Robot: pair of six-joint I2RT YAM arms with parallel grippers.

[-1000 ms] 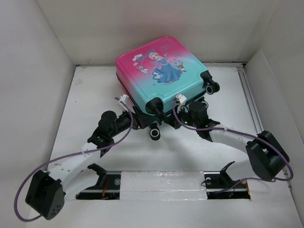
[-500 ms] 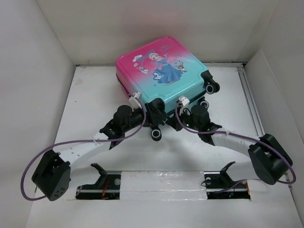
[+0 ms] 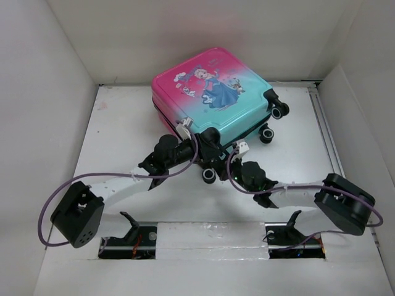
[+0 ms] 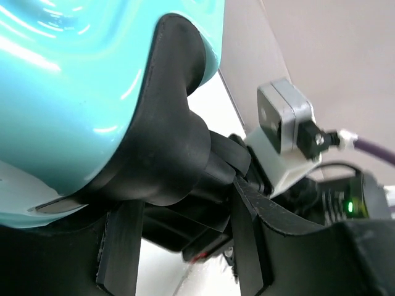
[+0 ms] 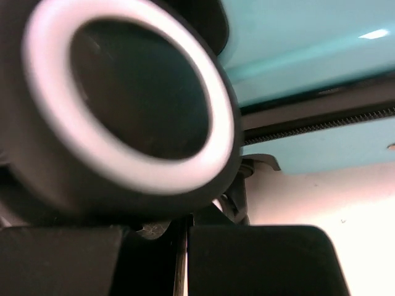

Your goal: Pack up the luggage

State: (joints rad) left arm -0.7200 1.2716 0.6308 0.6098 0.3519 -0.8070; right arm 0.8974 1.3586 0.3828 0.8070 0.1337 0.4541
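The luggage (image 3: 210, 92) lies flat at the back middle of the table, princess print up, its shell halves together with a narrow gap along the black zip seam. My left gripper (image 3: 207, 151) is at its near corner. In the left wrist view (image 4: 185, 246) the fingers (image 4: 120, 246) stand part closed on either side of the black wheel mount (image 4: 166, 142) under the turquoise shell (image 4: 68, 80). My right gripper (image 3: 223, 169) is low beside the near wheel (image 3: 210, 176). Its fingers (image 5: 259, 259) are shut to a thin slit just below the black-and-white wheel (image 5: 133, 98).
Two more wheels (image 3: 279, 111) stick out at the luggage's right side. White walls close in the table at the left, back and right. A rail (image 3: 324, 123) runs along the right edge. The right arm's wrist camera (image 4: 284, 120) sits close to my left gripper.
My left gripper has moved right onto the near wheel corner. My right arm has pulled back and dropped low by the wheel. The luggage has shifted slightly to the right.
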